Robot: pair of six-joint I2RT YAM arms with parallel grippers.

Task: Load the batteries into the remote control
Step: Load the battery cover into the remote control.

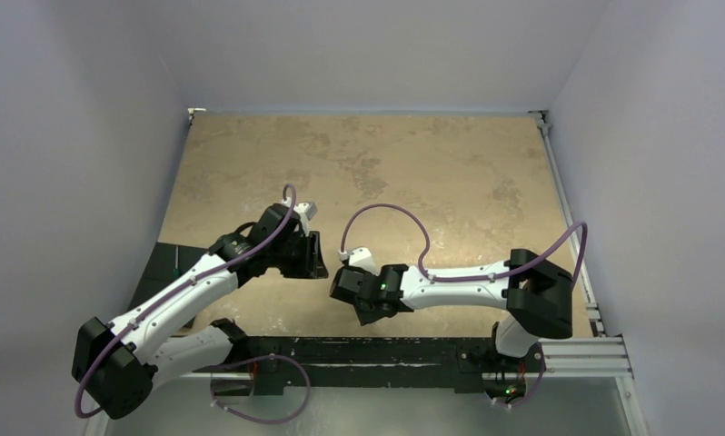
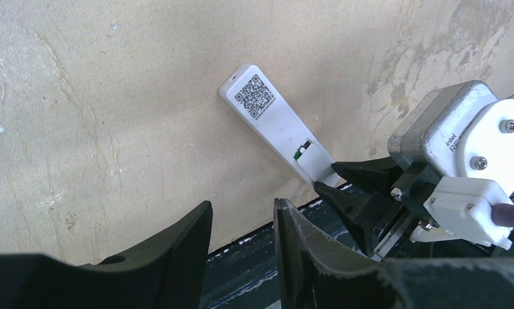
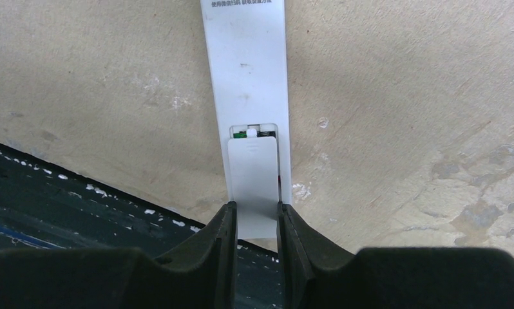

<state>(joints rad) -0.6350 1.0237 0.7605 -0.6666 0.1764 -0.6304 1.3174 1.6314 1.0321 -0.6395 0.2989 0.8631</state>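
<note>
The white remote control (image 2: 267, 112) (image 3: 248, 64) lies back up on the tan table, its dark square code label at the far end. Its battery cover (image 3: 253, 174) (image 2: 314, 164) is slid partly toward the near end. That leaves a narrow gap of recess where a sliver of green (image 3: 250, 134) shows. The batteries are otherwise hidden. My right gripper (image 3: 256, 207) (image 2: 326, 176) (image 1: 339, 286) is shut on the cover's near end, one finger on each long side. My left gripper (image 2: 241, 205) (image 1: 315, 257) hangs open and empty just left of the remote, apart from it.
A dark, paint-flecked strip (image 3: 80, 212) (image 2: 254, 257) runs along the table's near edge, nearer the arm bases than either gripper. A black rail (image 1: 359, 350) carries the arm bases. Grey walls close in the table on three sides. The right wrist's camera block (image 2: 460, 148) sits close to the left fingers.
</note>
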